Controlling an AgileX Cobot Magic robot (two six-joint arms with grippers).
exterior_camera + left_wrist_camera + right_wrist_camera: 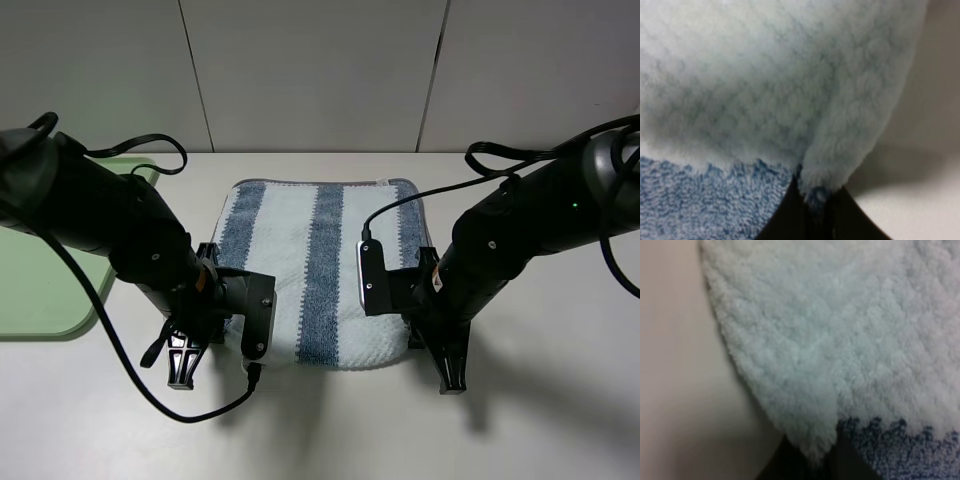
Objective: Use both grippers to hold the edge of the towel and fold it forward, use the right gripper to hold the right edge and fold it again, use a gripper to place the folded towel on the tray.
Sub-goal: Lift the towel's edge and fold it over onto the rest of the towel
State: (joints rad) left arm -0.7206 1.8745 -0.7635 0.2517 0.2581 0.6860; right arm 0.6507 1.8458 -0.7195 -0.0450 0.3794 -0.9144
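The blue and pale striped towel (325,270) lies on the white table between my two arms, its far hem toward the wall. My left gripper (244,352) is at the towel's near left corner and my right gripper (411,336) at its near right corner. In the left wrist view the black fingers (790,215) are shut on a pinch of the towel's pale edge (765,75). In the right wrist view the dark fingers (790,465) pinch the pale corner (830,330) in the same way. The light green tray (40,290) lies at the left, partly behind my left arm.
The white table (330,430) runs to the front and to the right of the towel. A grey panelled wall (320,70) stands behind the table. Black cables loop off both arms above the table.
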